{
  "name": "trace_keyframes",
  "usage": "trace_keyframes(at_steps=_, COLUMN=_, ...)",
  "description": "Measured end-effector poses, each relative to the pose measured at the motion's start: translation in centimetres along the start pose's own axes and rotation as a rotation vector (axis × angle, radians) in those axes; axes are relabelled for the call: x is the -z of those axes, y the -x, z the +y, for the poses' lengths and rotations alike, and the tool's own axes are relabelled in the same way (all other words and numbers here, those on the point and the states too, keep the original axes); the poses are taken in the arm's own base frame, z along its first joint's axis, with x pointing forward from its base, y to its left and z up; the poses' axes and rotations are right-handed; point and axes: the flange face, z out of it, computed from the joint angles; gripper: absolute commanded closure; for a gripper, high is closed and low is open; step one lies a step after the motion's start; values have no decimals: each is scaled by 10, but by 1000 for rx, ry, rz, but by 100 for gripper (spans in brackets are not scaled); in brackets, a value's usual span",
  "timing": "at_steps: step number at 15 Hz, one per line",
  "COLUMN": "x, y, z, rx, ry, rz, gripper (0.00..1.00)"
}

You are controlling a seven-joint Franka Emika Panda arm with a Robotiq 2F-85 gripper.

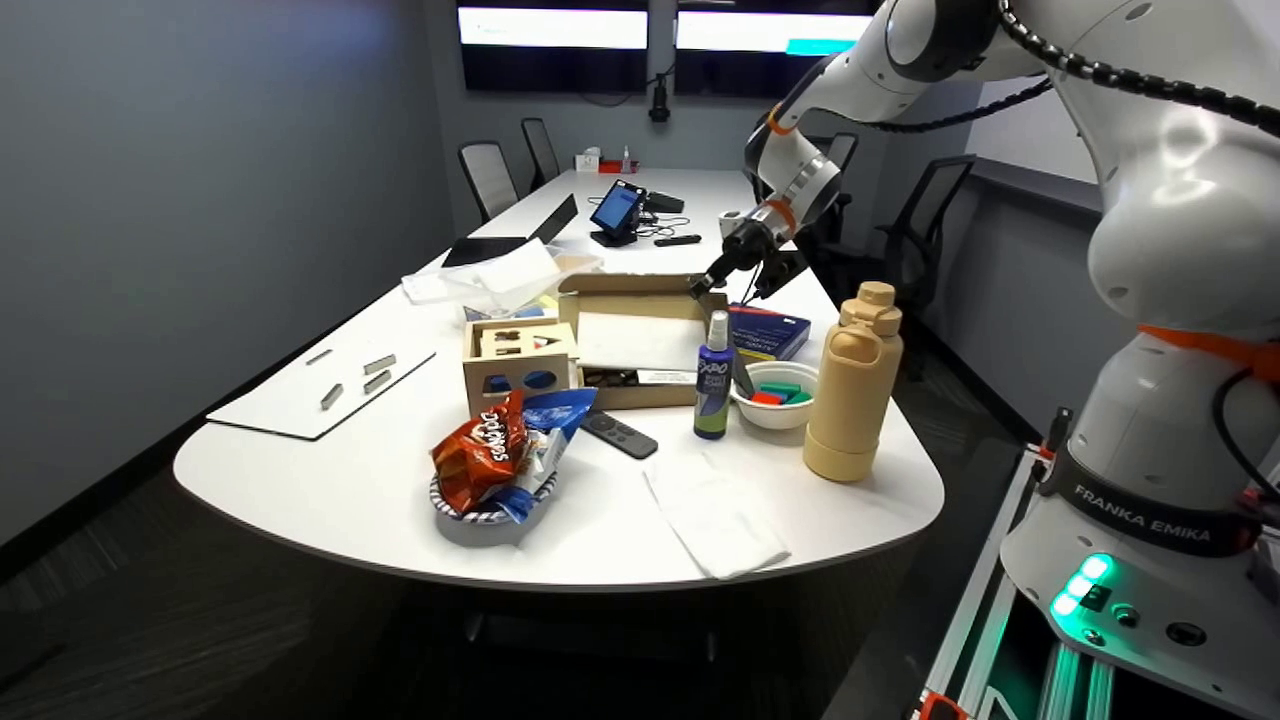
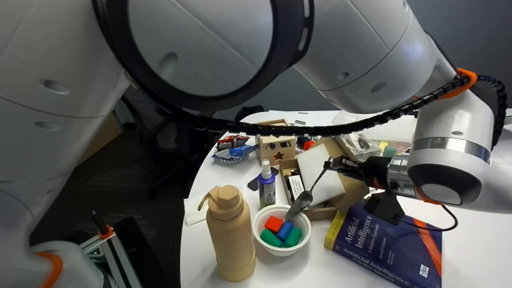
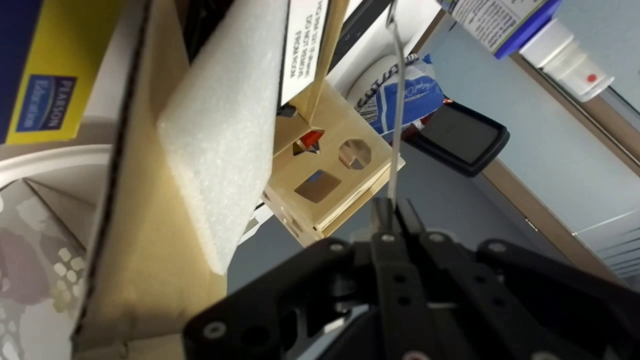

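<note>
In an exterior view, the gripper (image 2: pixel 330 163) pinched a spoon (image 2: pixel 304 197) that slanted toward seven o'clock, its tip at the bowl (image 2: pixel 280 251) of blocks (image 2: pixel 285 231); a bottle (image 2: pixel 232 238) stood at the bowl's nine o'clock.

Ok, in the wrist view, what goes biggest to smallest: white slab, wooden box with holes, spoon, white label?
1. White slab
2. Wooden box with holes
Unsure which is third: the spoon is long but thin and runs out of view; the white label is shorter but wider.
</note>
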Motion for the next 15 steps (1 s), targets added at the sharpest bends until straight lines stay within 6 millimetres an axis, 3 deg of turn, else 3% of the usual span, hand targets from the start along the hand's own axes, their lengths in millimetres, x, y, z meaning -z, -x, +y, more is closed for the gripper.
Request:
trace_keyframes(at_steps=8, x=25, y=-9, z=-5, rx=63, ry=44, rz=4, gripper=99)
trace_keyframes(at_steps=15, x=35, y=4, z=-13, rx=61, ry=16, rz=-36, gripper=99)
